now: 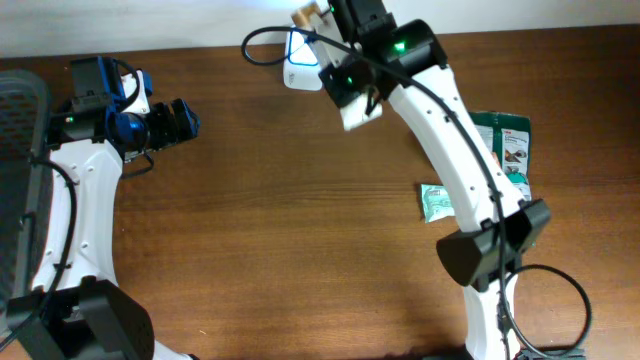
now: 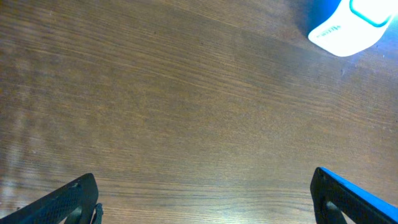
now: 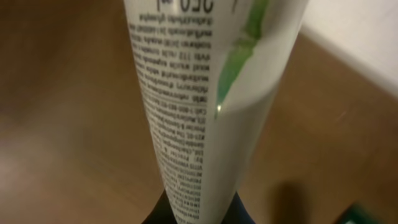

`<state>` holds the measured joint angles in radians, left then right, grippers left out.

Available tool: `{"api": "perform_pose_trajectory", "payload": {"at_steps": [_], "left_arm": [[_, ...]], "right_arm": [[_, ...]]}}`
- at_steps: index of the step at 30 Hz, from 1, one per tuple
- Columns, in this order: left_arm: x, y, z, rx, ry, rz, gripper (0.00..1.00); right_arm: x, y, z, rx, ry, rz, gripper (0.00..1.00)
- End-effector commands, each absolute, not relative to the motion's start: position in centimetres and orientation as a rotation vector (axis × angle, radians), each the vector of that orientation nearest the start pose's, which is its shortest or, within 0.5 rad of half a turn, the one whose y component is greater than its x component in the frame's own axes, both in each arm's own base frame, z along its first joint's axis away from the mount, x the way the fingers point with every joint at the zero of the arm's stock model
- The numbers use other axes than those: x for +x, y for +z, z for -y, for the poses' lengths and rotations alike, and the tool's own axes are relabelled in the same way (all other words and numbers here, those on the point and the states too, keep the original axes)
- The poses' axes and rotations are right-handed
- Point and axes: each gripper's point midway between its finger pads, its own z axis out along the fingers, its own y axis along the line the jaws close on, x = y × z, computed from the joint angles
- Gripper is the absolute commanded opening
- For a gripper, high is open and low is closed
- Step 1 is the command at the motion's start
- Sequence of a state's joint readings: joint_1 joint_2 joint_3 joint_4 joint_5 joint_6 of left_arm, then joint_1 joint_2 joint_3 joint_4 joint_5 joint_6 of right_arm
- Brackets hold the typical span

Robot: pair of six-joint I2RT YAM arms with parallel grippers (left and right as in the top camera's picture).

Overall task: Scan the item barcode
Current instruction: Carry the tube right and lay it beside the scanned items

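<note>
One white tube point(image 3: 205, 124), long axis running straight out — right fingers point(image 3: 237, 217) clamped.

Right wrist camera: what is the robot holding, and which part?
The right gripper pinches a white tube by its flat end; the left gripper is open and empty.

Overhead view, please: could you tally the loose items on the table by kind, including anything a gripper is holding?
White scanner: 1
White tube: 1
Green packets: 2 clearly seen (dark, pale)
Total: 4
</note>
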<state>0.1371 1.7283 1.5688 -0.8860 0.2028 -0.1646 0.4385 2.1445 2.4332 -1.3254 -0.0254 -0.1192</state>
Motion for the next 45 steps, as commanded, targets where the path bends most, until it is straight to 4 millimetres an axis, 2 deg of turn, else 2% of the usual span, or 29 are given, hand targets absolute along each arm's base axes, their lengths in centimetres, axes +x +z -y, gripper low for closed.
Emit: {"api": "perform_pose_trajectory", "payload": {"at_steps": [1, 2, 4, 7, 11, 12, 15, 17, 19, 23, 24, 26, 27, 29, 32, 33, 34, 36, 39, 41, 42, 43, 44, 45], "left_arm": [[43.6, 18.3, -2.5, -0.321, -0.283, -2.590, 0.99], [43.6, 18.3, -2.5, -0.321, -0.283, -2.590, 0.99], [43.6, 18.3, -2.5, -0.321, -0.283, -2.590, 0.99], [43.6, 18.3, -2.5, -0.321, -0.283, -2.590, 0.99], [43.6, 18.3, -2.5, -0.321, -0.283, -2.590, 0.99], [43.6, 18.3, -2.5, -0.321, -0.283, -2.590, 0.99], [43.6, 18.3, -2.5, -0.321, -0.283, -2.590, 0.99], [43.6, 18.3, -2.5, -0.321, -0.283, -2.591, 0.99], [43.6, 18.3, -2.5, -0.321, -0.283, -2.590, 0.99], [43.6, 18.3, -2.5, -0.321, -0.283, -2.590, 0.99], [43.6, 18.3, -2.5, -0.321, -0.283, -2.590, 0.99], [43.6, 18.3, -2.5, -0.321, -0.283, -2.590, 0.99], [43.6, 18.3, -2.6, -0.321, -0.283, -2.590, 0.99], [43.6, 18.3, -2.5, -0.321, -0.283, -2.590, 0.99], [43.6, 18.3, -2.5, -0.321, -0.283, -2.590, 0.99], [43.6, 18.3, -2.5, -0.321, -0.283, -2.590, 0.99], [43.6, 18.3, -2.6, -0.321, -0.283, -2.591, 0.99], [43.6, 18.3, -2.6, -0.321, -0.282, -2.590, 0.99], [43.6, 18.3, -2.5, -0.321, -0.283, -2.590, 0.99], [43.6, 18.3, -2.5, -0.321, -0.283, -2.590, 0.99], [43.6, 18.3, -2.5, -0.321, -0.283, -2.590, 0.99], [43.6, 18.3, -2.5, -0.321, -0.283, -2.590, 0.99], [43.6, 18.3, -2.5, -0.321, -0.283, -2.591, 0.99], [43.6, 18.3, -2.5, -0.321, -0.283, -2.590, 0.99]], "right_arm": [[41.2, 28.6, -21.5, -0.631, 0.320, -2.574, 0.04], [40.6, 28.2, -20.9, -0.600, 0.317, -2.619, 0.04], [38.8, 26.3, -18.4, -0.528, 0.288, -2.779, 0.04], [38.1, 23.2, -15.8, -0.429, 0.246, -2.945, 0.04], [37.3, 15.5, -13.4, -0.273, 0.190, -3.147, 0.04], [36.9, 13.0, -12.7, -0.217, 0.175, -3.195, 0.04], [36.5, 8.9, -11.3, -0.166, 0.161, -3.239, 0.04], [36.3, 7.6, -10.1, -0.117, 0.155, -3.254, 0.04], [36.2, 7.0, -8.7, -0.078, 0.120, -3.267, 0.05], [36.2, 6.9, -7.6, -0.051, 0.078, -3.271, 0.16], [36.3, 6.9, -7.4, -0.044, 0.077, -3.269, 0.25], [36.4, 7.1, -7.1, -0.028, 0.080, -3.269, 0.51], [36.6, 7.6, -7.1, -0.029, 0.081, -3.261, 0.53], [38.2, 10.3, -7.5, -0.036, 0.098, -3.187, 0.54], [40.2, 16.3, -7.8, -0.042, 0.123, -3.060, 0.54], [40.6, 20.2, -7.9, -0.049, 0.135, -2.989, 0.54], [40.6, 22.0, -7.9, -0.050, 0.141, -2.954, 0.54], [39.5, 27.0, -7.8, -0.056, 0.159, -2.853, 0.54], [37.3, 31.8, -8.3, -0.091, 0.184, -2.732, 0.54], [34.9, 35.5, -8.7, -0.123, 0.209, -2.627, 0.55], [33.4, 37.4, -8.5, -0.129, 0.221, -2.568, 0.58], [32.3, 38.7, -8.3, -0.129, 0.230, -2.528, 0.72], [31.0, 40.1, -8.2, -0.134, 0.248, -2.483, 0.98], [30.2, 41.0, -8.0, -0.132, 0.247, -2.452, 0.98]]}}
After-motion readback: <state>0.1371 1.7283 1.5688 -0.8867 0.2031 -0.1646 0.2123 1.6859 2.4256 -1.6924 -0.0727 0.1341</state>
